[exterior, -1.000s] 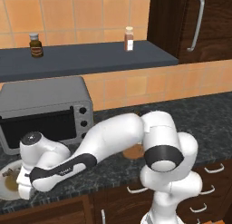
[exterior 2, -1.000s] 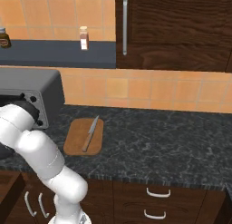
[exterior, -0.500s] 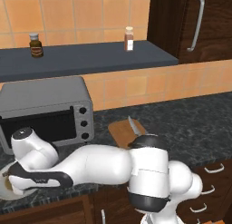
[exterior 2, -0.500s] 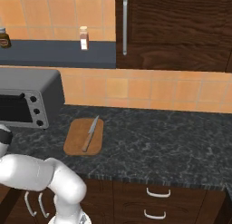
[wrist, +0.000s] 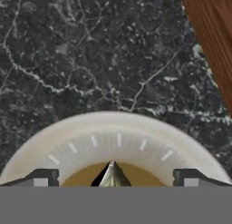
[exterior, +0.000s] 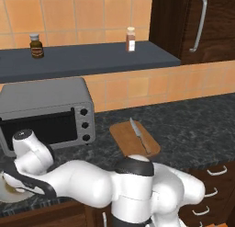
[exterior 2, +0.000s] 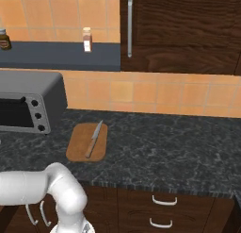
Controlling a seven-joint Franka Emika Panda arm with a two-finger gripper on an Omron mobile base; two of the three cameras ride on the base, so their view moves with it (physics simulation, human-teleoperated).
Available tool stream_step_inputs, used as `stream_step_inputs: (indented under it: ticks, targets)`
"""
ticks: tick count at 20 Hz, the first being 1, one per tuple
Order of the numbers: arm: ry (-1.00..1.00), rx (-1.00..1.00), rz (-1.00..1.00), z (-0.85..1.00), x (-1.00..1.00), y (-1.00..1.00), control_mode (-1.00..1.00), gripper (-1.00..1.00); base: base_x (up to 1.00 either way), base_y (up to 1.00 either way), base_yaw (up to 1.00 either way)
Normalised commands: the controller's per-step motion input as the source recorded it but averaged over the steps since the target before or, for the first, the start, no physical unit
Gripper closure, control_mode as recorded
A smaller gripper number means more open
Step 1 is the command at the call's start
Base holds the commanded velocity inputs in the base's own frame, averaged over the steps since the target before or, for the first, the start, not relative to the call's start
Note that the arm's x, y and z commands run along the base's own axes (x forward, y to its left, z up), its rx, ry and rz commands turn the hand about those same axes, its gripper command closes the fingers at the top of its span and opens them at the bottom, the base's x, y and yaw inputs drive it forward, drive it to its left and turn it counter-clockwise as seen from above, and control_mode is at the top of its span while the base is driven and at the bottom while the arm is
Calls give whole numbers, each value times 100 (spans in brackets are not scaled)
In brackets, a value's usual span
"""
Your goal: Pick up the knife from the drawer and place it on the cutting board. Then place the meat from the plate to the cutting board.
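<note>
The meat [wrist: 112, 175] sits on the yellowish-brown centre of the plate [wrist: 68, 143], showing in the hand view as a small pointed grey-brown lump poking up between the two dark tips. The gripper [wrist: 113, 177] has its jaws spread wide, one tip on either side of the lump and apart from it, holding nothing. The meat lies about midway between them, so the line-up looks good.

To do this step well, I judge the hand should come straight down over the plate's centre without drifting, stop before the tips press on the plate, and close slowly: the piece is small and irregular and could squirt sideways or be pinched only by its point. A low grasp around its bulk would be safer than one at the tip.

In the left base view the plate [exterior: 11, 196] lies on the dark speckled surface [exterior: 193, 125], to the lower left of the toaster oven [exterior: 46, 111]. To the right of the oven is the cutting board [exterior: 134, 139], with the knife [exterior: 140, 137] already lying on it, so the first half of the task appears done.
</note>
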Motion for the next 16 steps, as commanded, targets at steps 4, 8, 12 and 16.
stream_step_inputs:
  ticks: [4,8,12,16]
  targets:
    - [8,-5,-2,-17,38,39,-100,-100,0,0,0]
    - [1,-3,0,-17,23,34,-100,-100,0,0,0]
    - [7,-4,0,-24,13,31,-100,-100,0,0,0]
    - [10,-3,0,-63,1,-4,-100,100,0,0,0]
